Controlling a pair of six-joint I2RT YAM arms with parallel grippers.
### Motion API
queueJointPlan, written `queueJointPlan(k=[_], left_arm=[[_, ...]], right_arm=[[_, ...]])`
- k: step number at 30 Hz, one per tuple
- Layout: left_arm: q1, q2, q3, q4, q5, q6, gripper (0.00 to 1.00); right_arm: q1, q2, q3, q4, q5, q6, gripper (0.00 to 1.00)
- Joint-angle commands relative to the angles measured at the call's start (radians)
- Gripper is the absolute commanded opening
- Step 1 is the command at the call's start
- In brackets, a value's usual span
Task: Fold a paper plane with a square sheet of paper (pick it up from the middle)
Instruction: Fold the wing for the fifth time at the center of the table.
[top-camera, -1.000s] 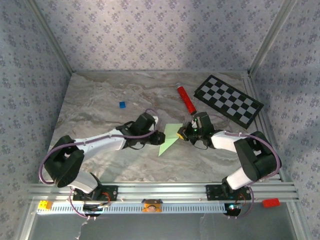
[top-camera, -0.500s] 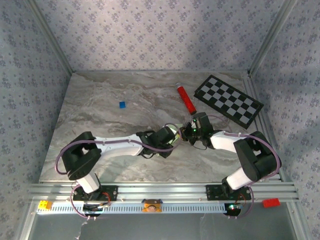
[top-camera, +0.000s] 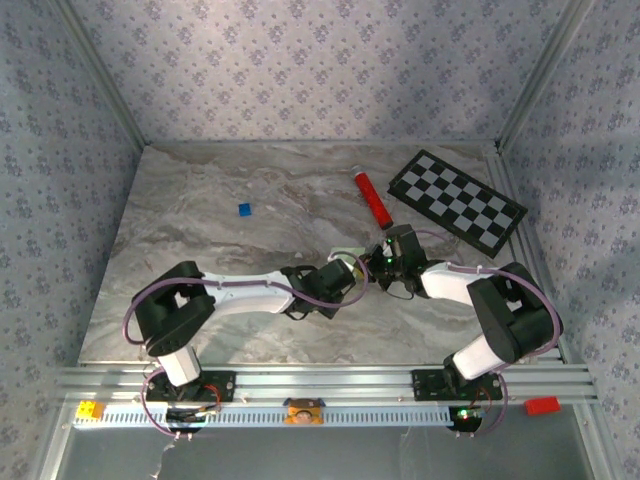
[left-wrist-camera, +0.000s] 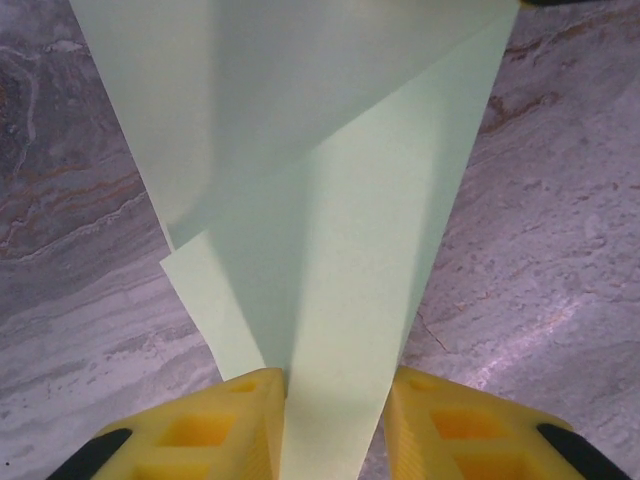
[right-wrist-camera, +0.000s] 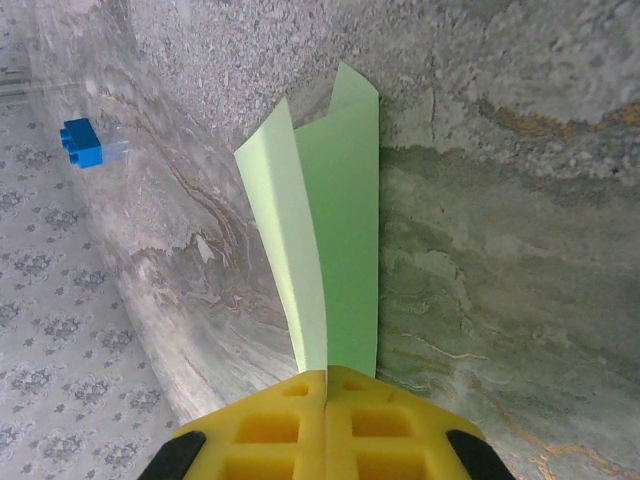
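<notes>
The square sheet of paper (left-wrist-camera: 330, 200) is pale green and folded over itself in layers that taper toward my left gripper (left-wrist-camera: 335, 420). That gripper's yellow fingers (left-wrist-camera: 235, 425) stand apart on either side of a paper strip; the left one touches it, and a sliver of gap shows at the right one. My right gripper (right-wrist-camera: 327, 375) is shut on the other end of the paper (right-wrist-camera: 340, 200), two flaps rising from its closed fingertips. From above, both grippers (top-camera: 350, 272) (top-camera: 372, 262) meet mid-table, with a pale bit of paper (top-camera: 345, 252) showing between them.
A red tube (top-camera: 373, 198) and a black-and-white checkerboard (top-camera: 457, 201) lie at the back right. A small blue brick (top-camera: 244, 209) sits at the back left, also seen from the right wrist as a blue brick (right-wrist-camera: 82, 142). Patterned walls enclose the marble table (top-camera: 200, 240).
My left arm has swung right across the paper, and its gripper now sits against the right gripper, covering most of the sheet. Its jaws have narrowed. The right arm has held still.
</notes>
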Motion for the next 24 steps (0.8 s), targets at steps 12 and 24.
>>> queueJointPlan(k=[12,24], left_arm=[[-0.01,0.017,0.025,-0.03,-0.046,0.01,0.2],[-0.013,0.02,0.007,-0.027,-0.063,0.017,0.25]], right_arm=[[0.003,-0.017,0.019,-0.022,0.01,0.008,0.0],[0.001,-0.018,0.022,-0.024,0.008,0.0,0.0]])
